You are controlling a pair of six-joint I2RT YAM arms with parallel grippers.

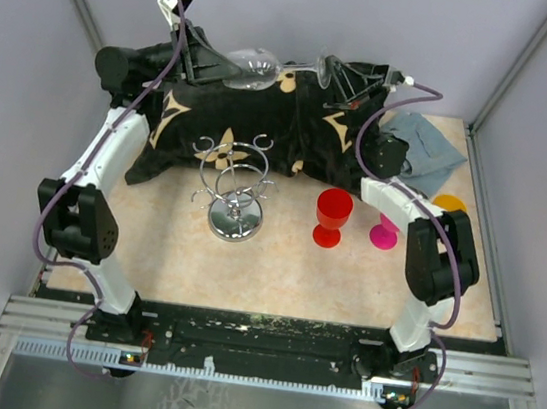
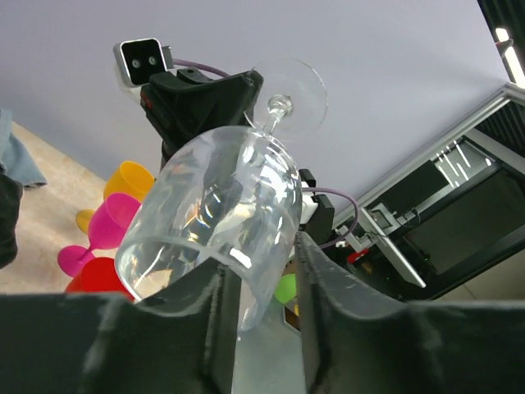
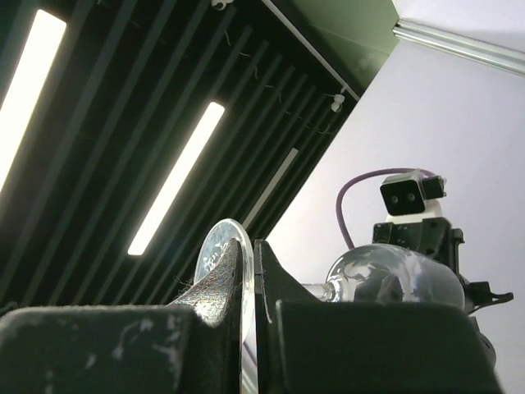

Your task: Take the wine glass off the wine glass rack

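Aloft, wine glass (image 1: 254,69): right jaws clamp foot (image 3: 220,246); left jaws straddle bowl rim (image 2: 250,283), grip unclear.

No legible text, label, brand or number appears in any view. The black cloth (image 1: 264,123), at twelve o'clock on the table (image 1: 285,267), bears beige ornamental motifs, too indistinct to read as letters.

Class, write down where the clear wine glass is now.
Top view: the wine glass hangs sideways at the far middle above the black cloth, bowl inside the left gripper, foot pinched by the right gripper.
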